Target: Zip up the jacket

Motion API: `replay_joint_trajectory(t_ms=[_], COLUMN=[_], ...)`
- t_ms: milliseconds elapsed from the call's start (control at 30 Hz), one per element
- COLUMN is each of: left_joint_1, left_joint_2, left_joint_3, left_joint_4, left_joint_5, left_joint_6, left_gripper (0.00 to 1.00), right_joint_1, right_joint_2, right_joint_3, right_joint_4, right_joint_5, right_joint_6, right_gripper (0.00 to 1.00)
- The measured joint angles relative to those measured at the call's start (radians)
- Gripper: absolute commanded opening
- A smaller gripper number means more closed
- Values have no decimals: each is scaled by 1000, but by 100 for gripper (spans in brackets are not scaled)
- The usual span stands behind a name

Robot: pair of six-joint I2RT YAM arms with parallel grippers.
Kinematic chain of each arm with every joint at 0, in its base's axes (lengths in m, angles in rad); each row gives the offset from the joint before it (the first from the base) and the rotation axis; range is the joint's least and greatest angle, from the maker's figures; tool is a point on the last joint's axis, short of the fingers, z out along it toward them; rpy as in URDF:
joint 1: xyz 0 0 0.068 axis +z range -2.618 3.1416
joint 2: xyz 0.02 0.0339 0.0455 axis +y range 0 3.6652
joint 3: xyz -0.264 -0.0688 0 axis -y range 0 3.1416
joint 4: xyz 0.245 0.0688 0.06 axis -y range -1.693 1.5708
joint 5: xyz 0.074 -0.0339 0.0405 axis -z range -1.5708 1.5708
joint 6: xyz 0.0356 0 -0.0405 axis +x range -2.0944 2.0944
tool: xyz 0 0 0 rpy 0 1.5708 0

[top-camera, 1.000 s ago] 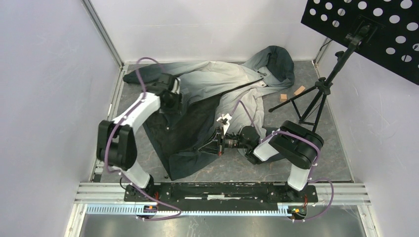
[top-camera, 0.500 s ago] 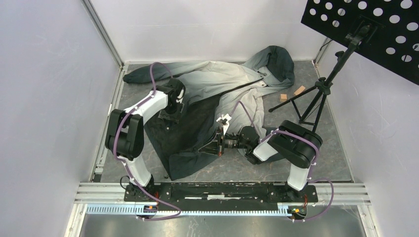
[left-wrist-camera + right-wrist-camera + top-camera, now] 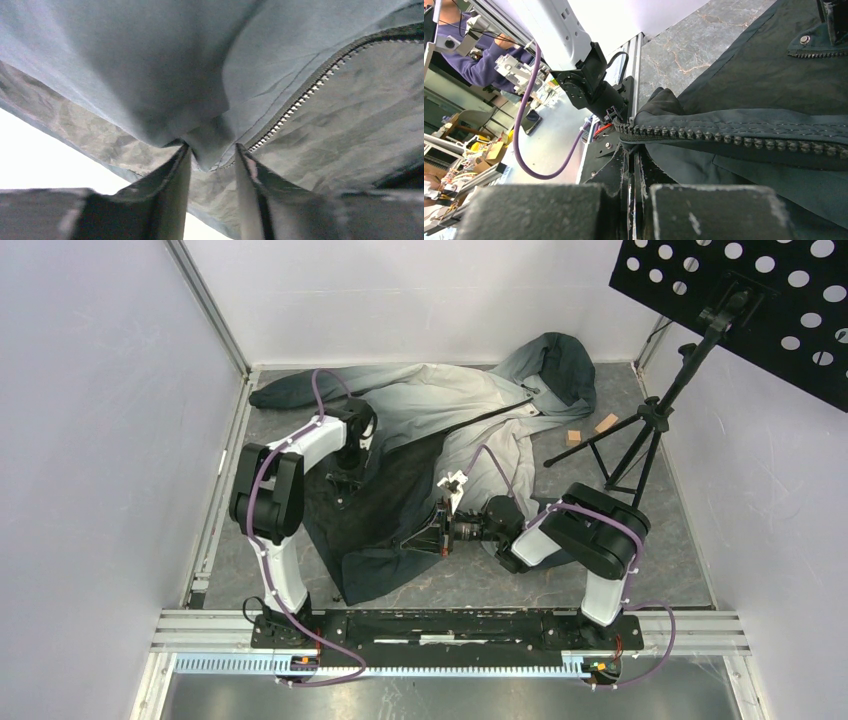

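The jacket (image 3: pixel 450 400) lies open on the table, pale grey outside with its dark lining (image 3: pixel 385 505) showing and the hood at the far right. My left gripper (image 3: pixel 350 470) is on the jacket's left front edge. In the left wrist view it (image 3: pixel 212 150) is closing on a fold of grey fabric (image 3: pixel 210 142) beside the zipper teeth (image 3: pixel 300 102). My right gripper (image 3: pixel 420 537) points left, low at the jacket's hem. In the right wrist view it (image 3: pixel 630 145) is shut on the dark zipper edge (image 3: pixel 724 136), which runs right from the jaws.
A music stand's tripod (image 3: pixel 640 430) stands at the right, its black perforated panel (image 3: pixel 740 300) overhead. Two small wooden blocks (image 3: pixel 573 437) lie by the hood. White walls close in the table on three sides. A metal rail (image 3: pixel 450 625) runs along the near edge.
My left gripper has moved a little nearer along the jacket's left front edge, and its elbow has swung up towards the far side. The right arm has not moved.
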State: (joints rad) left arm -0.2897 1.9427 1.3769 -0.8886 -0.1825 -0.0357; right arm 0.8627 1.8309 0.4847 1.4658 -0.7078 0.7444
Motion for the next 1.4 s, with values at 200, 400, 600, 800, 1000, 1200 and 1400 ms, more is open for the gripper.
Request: replay_joint_trajectory(t_ms=[200,400,600,800,1000,1200,1400], left_joint_1=[14,16,20,31,61,112,148], left_joint_2=[14,21,25,-35,-208,-334,-425], left_joint_3=[0,-2,-2,-8,-45,-125,-273], left_joint_4=[0,1,1,5,40,147,328], left_joint_5=[1,4,20,98,273,497,669], left_joint_6=[0,2,6,6,-2,-61,-191], left_gripper=[45,23,6,2,2,2,2], right_joint_1=[0,0,-1,-1,-1,-1,-1], right_joint_2=[12,12,13,-7,-22,-22,-3], right_joint_3=[5,5,7,7,7,36,79], right_joint_4=[0,0,-1,-41,-85,-144,-146], right_joint_5=[-4,-7,-6,15,49,82,111], right_joint_6=[4,3,2,-29,-35,-24,55], right_gripper=[0,0,0,0,0,0,0])
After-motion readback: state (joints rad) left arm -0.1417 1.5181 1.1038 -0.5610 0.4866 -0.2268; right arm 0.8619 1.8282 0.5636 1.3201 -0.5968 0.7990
